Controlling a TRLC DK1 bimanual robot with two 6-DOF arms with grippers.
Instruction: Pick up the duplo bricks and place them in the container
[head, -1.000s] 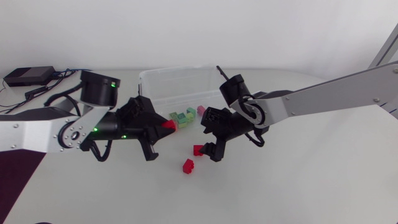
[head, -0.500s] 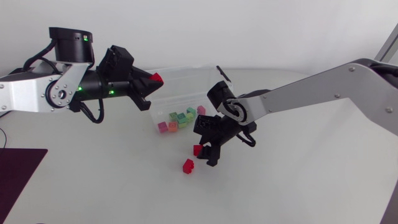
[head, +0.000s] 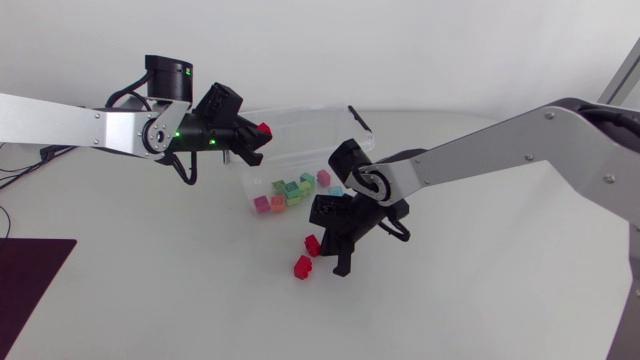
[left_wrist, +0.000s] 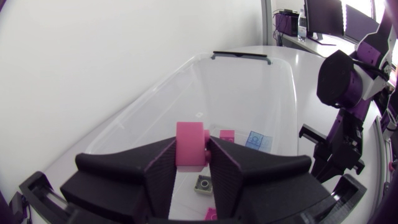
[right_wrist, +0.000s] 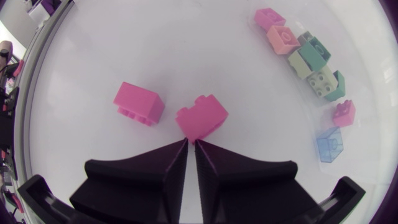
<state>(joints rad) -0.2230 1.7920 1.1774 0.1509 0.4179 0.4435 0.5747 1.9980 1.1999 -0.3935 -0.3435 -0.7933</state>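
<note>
Two slim arms of silver-grey links with black joints: left arm (head: 80, 118), right arm (head: 500, 150). Fat black cylindrical joint (head: 168, 78) on the left, dotted with small green lights. Thin black cables (head: 186, 172) looped beside each wrist. Matte black left gripper (head: 262, 136) and right gripper (head: 330, 252), each ending in broad wedge-shaped fingers (left_wrist: 242, 171).

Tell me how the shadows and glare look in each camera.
Head view: even light, only faint soft shadows on the table under the right gripper. Left wrist view: no strong glare on the clear container. Right wrist view: the loose brick ahead of the gripper casts hardly any shadow.
</note>
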